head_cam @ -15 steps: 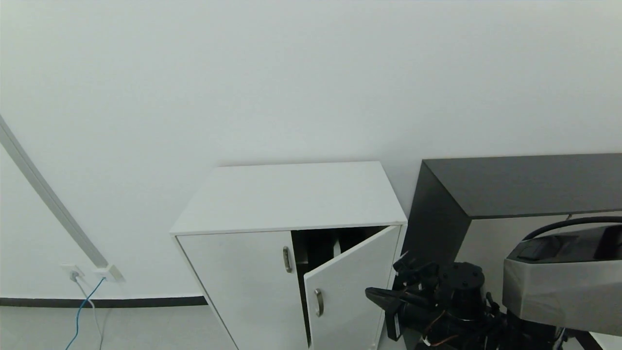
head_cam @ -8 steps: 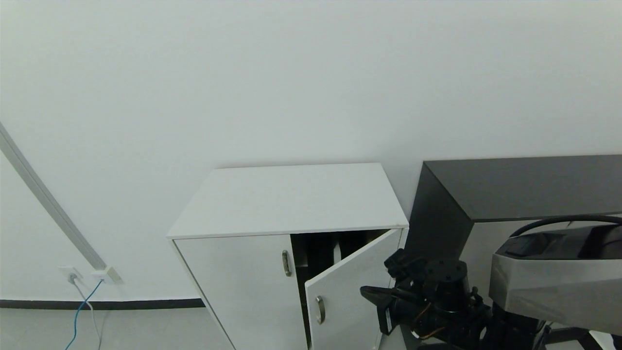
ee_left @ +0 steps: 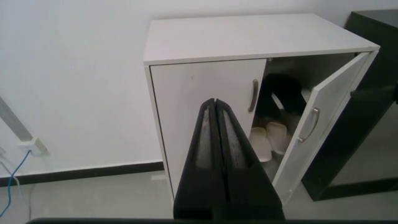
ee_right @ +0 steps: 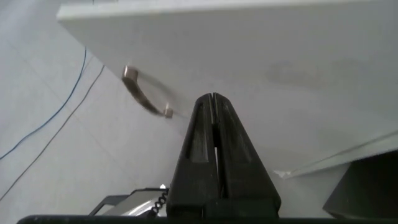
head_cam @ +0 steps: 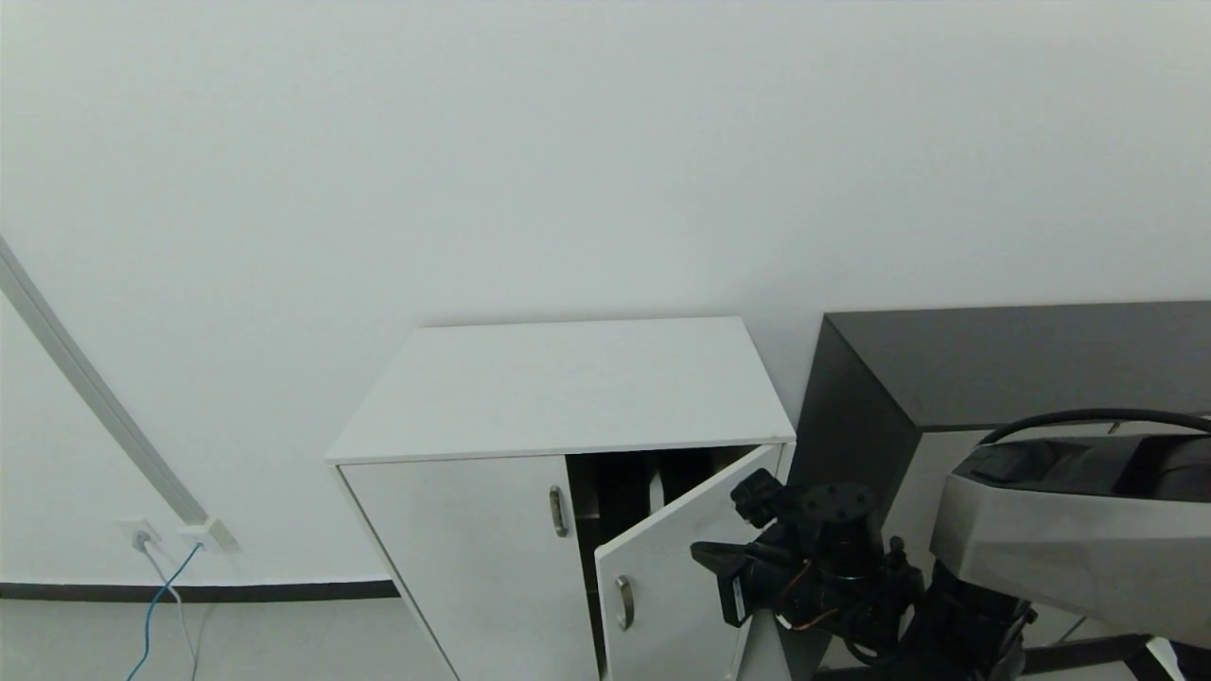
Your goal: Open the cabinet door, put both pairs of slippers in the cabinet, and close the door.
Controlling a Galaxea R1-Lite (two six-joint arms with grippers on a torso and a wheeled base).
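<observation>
The white cabinet [head_cam: 568, 388] stands against the wall with its left door [head_cam: 464, 549] closed and its right door [head_cam: 662, 558] swung partly out. My right gripper [head_cam: 702, 551] is shut with nothing in it. Its tip [ee_right: 213, 98] is close against the outer face of the right door, beside the metal handle [ee_right: 146, 96]. Through the gap a white pair of slippers [ee_left: 268, 137] lies on the lower shelf, and a dark pair [ee_left: 283, 87] sits above it. My left gripper [ee_left: 214, 104] is shut and empty, held well back from the cabinet front.
A dark table [head_cam: 993, 355] stands close to the right of the cabinet. A wall socket with a blue cable [head_cam: 161, 591] is at the lower left, under a slanted cable duct [head_cam: 85, 378]. Bare floor lies in front of the cabinet.
My right arm has moved left and a little up, bringing the shut gripper closer to the right door's face. The door's angle looks nearly the same.
</observation>
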